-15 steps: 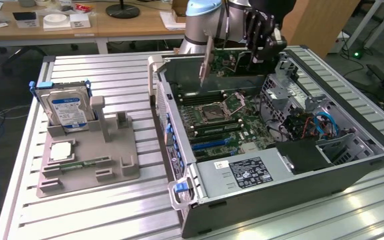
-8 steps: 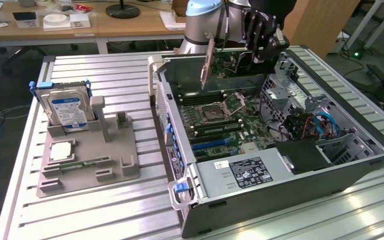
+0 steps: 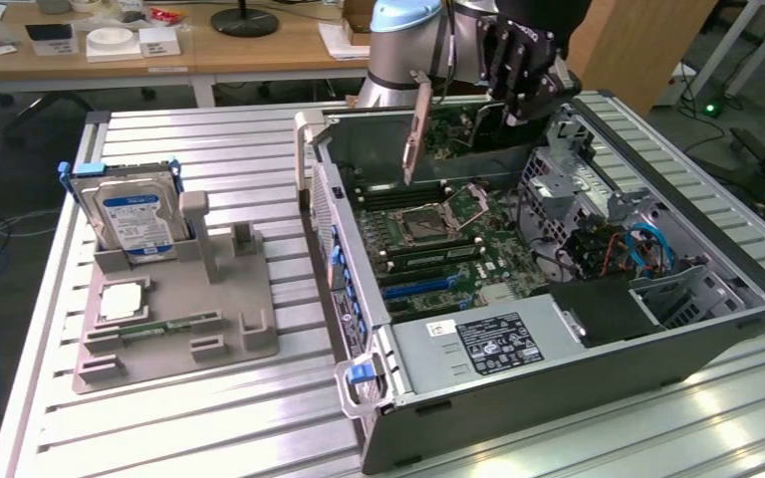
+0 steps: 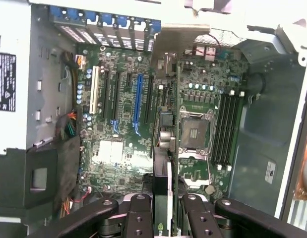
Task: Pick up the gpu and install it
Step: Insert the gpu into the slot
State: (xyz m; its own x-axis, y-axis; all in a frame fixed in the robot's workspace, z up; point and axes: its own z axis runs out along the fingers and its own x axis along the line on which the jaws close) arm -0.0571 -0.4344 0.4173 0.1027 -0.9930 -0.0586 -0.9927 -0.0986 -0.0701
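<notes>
Black gripper [image 4: 165, 210] clamps the gpu [image 4: 162, 173] edge-on above the motherboard [image 4: 118, 124].

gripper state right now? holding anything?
gripper: closed on the gpu, held edge-on above the motherboard.
</notes>
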